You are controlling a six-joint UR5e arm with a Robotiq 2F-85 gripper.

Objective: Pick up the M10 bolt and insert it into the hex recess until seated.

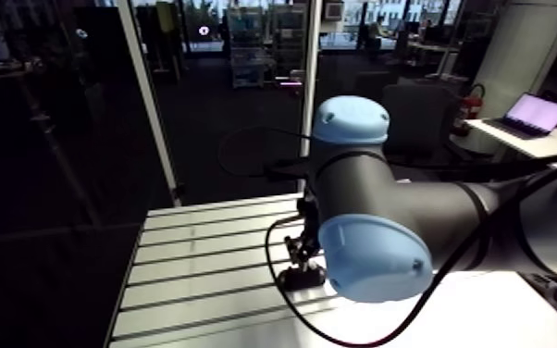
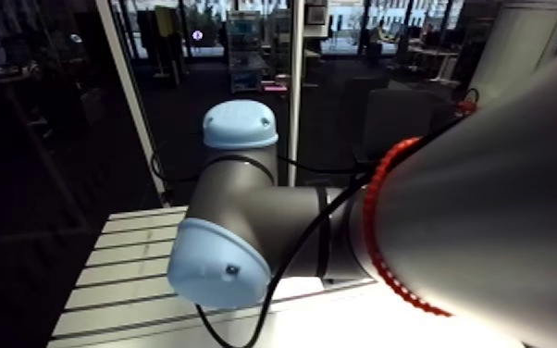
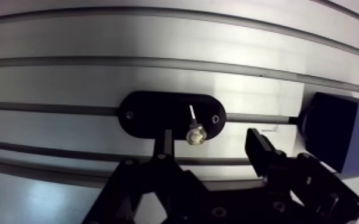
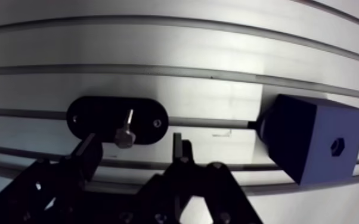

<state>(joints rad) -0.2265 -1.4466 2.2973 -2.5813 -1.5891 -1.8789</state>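
Note:
In the wrist view a small silver bolt rests on a black oval holder, its hex head toward the gripper and its shank pointing away. My gripper hangs low over the holder, open, with the bolt in the gap between the fingers and touching neither. Off to one side stands a dark block with a small hex recess in its top face. In the arm view the gripper shows small and dark, just above the table behind the blue joint cap.
The slotted aluminium table runs under everything, its grooves passing beneath the holder and the block. A groove runs between holder and block. The arm's own elbow fills much of the arm view.

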